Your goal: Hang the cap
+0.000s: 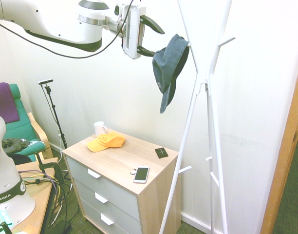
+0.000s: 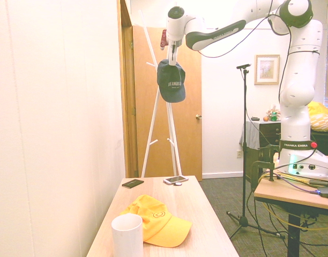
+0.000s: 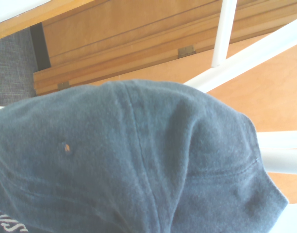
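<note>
In the first exterior view you see a yellow cap (image 1: 106, 141), a white mug (image 1: 99, 128), a phone (image 1: 141, 174) and a small dark card (image 1: 161, 152) on the wooden drawer chest (image 1: 154, 187), all well below the arm. Your gripper (image 1: 151, 37) reaches in nearly level from the left, its jaws spread apart and holding nothing. The cap (image 1: 169, 66) hangs on the white coat stand (image 1: 203, 97), brim down, just beside the fingers.

In the second exterior view the cap (image 2: 171, 81) hangs under the gripper (image 2: 170, 52), before a wooden door (image 2: 188, 107).

In the wrist view the cap's crown (image 3: 134, 165) fills most of your picture, the stand's white bars (image 3: 245, 53) behind it.
</note>
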{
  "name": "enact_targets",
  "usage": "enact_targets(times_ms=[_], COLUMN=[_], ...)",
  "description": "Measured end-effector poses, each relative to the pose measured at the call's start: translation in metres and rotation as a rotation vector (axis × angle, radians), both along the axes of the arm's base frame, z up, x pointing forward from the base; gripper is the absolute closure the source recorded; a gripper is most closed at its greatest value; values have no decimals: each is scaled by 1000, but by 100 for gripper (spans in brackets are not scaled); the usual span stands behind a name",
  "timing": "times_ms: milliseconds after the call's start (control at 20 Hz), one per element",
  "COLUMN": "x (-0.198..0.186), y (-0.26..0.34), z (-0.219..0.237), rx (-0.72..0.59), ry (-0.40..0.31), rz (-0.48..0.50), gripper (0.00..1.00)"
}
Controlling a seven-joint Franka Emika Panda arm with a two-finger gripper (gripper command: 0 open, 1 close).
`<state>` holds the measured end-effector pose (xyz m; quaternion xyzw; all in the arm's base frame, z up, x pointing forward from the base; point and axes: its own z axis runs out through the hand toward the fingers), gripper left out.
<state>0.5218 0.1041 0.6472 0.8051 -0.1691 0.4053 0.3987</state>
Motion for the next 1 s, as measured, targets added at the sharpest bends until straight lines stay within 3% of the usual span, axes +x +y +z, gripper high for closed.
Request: enact_targets(times_ms=[300, 450, 700, 1000], x=[0, 0, -7, -19], y=[2, 8, 35, 66], z=[-2, -1, 20, 31], rx=[10, 86, 370, 719], ry=[-4, -18, -17, 132], rz=[3, 15, 46, 55], gripper=[0, 0, 0, 0])
